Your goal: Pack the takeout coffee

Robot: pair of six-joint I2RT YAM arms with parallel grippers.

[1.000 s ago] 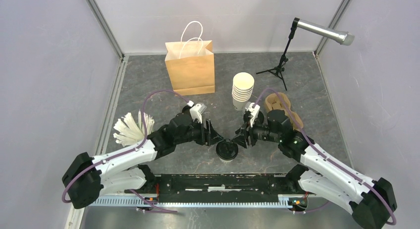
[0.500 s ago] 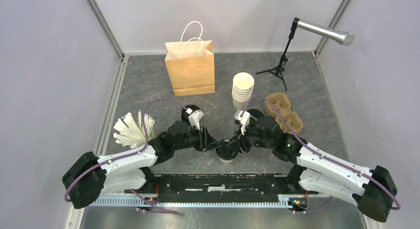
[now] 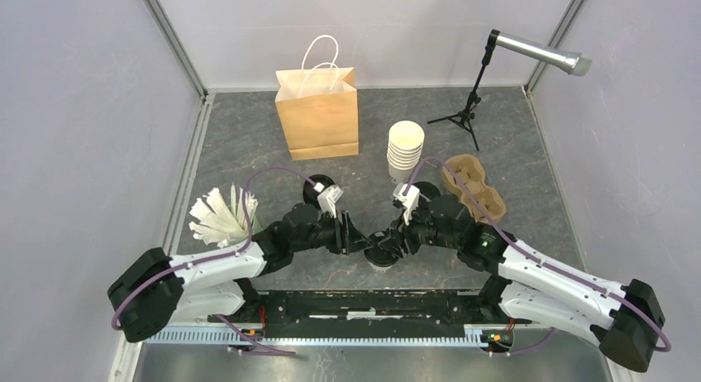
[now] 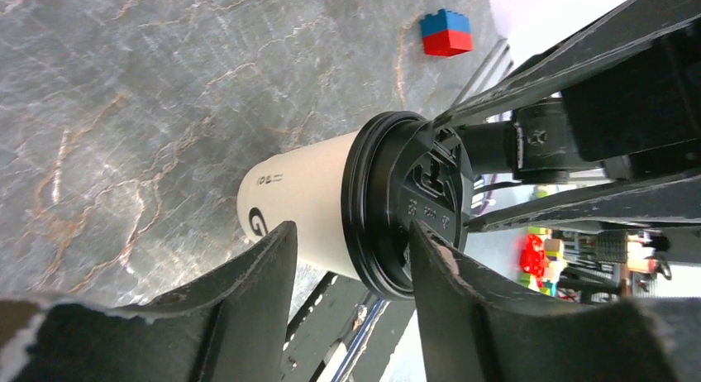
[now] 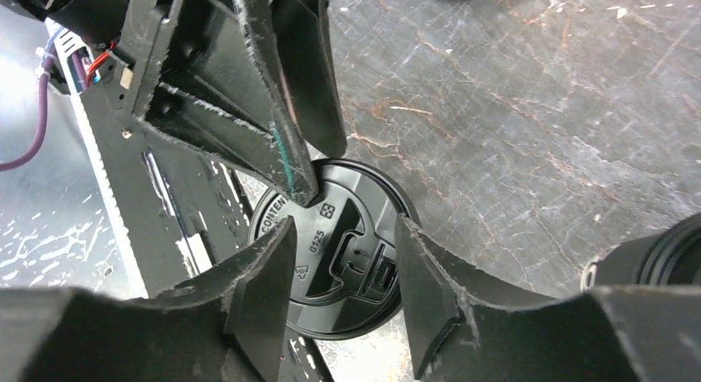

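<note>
Close to the near edge of the grey marbled table [image 3: 248, 142], midway between the two arms, the coffee cup [image 3: 382, 251] stands upright with its black lid [image 5: 331, 241] on, and both grippers meet at it. The left gripper [image 4: 351, 226] comes in from the left with its jaws parted, turned so that one finger is up at the lid's rim and the other is lower, beside the cream wall of the cup. It has no clamp on the cup. The right gripper [image 5: 345, 222] reaches in from the right, its jaws also apart, with one finger to each side over the lid and the lid's face showing between them. I cannot tell whether its tips touch the plastic. To the left, a bundle of white sticks [image 3: 219, 217] fans out near the table's side. Just behind the grippers lie loose black lids [image 3: 426, 188], and right of them a brown cardboard cup carrier [image 3: 473, 183]. Farther back stands a stack of lidless cups [image 3: 405, 150], then a brown paper bag [image 3: 318, 121] with white handles, upright and open. A silver microphone on a small black tripod [image 3: 463, 109] stands at the far right.
</note>
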